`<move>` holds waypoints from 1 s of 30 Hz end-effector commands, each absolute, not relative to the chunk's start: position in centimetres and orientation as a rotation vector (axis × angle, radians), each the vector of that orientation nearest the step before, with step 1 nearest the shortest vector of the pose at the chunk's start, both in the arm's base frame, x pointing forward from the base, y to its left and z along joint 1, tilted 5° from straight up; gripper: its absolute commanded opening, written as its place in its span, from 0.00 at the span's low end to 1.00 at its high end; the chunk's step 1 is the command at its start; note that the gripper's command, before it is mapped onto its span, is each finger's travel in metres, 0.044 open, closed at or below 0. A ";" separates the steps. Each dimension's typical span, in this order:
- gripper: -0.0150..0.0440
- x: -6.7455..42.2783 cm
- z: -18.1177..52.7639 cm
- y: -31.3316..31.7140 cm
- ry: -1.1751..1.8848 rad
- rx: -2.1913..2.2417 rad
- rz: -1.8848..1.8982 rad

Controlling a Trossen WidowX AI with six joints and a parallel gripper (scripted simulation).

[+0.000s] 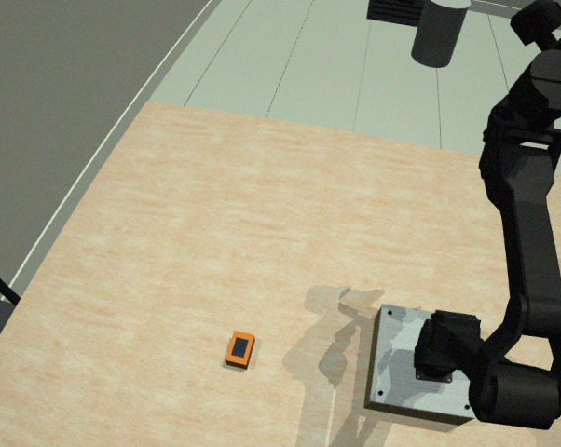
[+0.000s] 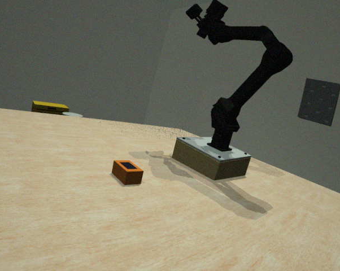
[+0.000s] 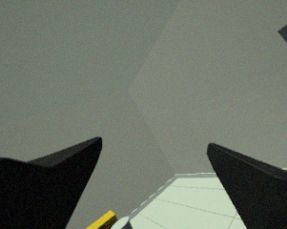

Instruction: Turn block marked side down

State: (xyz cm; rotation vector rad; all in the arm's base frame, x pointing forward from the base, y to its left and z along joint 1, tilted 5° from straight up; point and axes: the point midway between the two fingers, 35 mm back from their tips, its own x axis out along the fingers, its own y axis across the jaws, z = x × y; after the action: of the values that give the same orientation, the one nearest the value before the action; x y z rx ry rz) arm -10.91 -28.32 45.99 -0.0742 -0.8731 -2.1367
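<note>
claw point(image 3: 154, 145): spread wide, nothing in it, raised high on the arm point(image 2: 252, 78), facing the wall | block point(image 1: 239, 348): orange, flat on the table point(image 1: 174, 216), dark marked side up, left of the base point(image 1: 391, 385) in the top view, well apart from the claw
</note>
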 end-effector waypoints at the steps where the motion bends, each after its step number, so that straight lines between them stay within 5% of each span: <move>1: 1.00 -5.3 43.2 -33.1 -0.617 0.058 -2.001; 14: 1.00 13.6 33.3 -36.9 -0.013 0.303 -1.507; 30: 1.00 31.7 20.6 -25.1 0.689 0.323 -0.842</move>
State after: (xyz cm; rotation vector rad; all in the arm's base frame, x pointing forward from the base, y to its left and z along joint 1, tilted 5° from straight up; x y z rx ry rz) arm 28.30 -29.22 23.51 0.3427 0.5226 -1.0120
